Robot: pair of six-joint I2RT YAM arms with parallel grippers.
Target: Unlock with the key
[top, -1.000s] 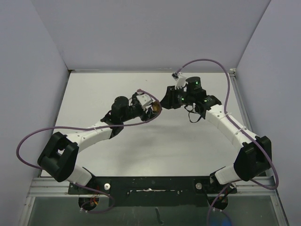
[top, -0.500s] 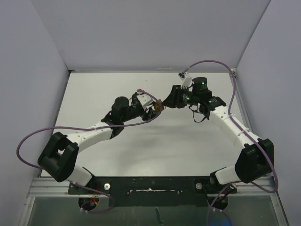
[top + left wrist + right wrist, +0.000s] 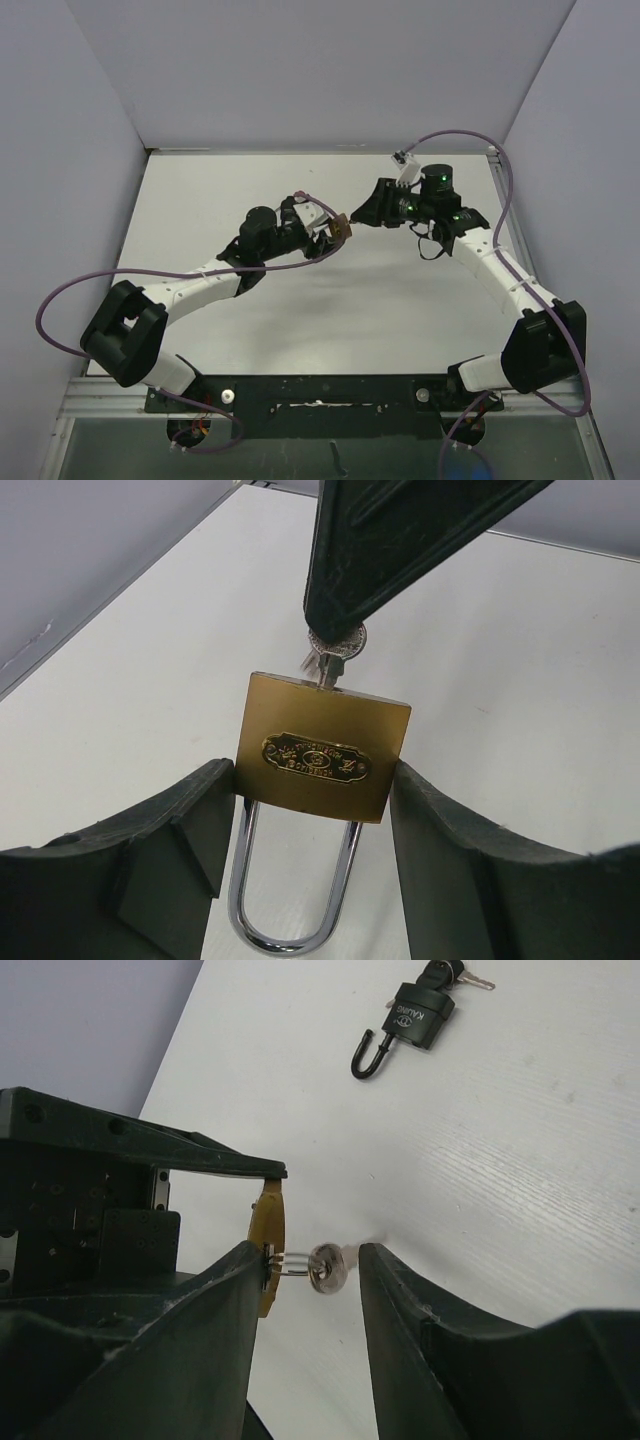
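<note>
A brass padlock (image 3: pixel 322 762) hangs above the table with its steel shackle (image 3: pixel 290 900) pointing back toward the wrist. My left gripper (image 3: pixel 315 800) is shut on the sides of its body. A silver key (image 3: pixel 335 645) sticks out of the keyhole at the far end. In the right wrist view the key (image 3: pixel 325 1266) sits between the spread fingers of my right gripper (image 3: pixel 310 1255), which is open and touches neither side of the key head. The padlock (image 3: pixel 267 1235) shows edge-on there. From above, the right gripper (image 3: pixel 372 215) stands just right of the padlock (image 3: pixel 338 228).
A black padlock (image 3: pixel 415 1020) with its own key (image 3: pixel 470 978) in it lies on the white table beyond the right gripper. Grey walls close the table at the back and on both sides. Purple cables loop off both arms.
My right gripper has opened and drawn back to the right, away from the brass padlock. The key stays in the lock. The left arm holds still.
</note>
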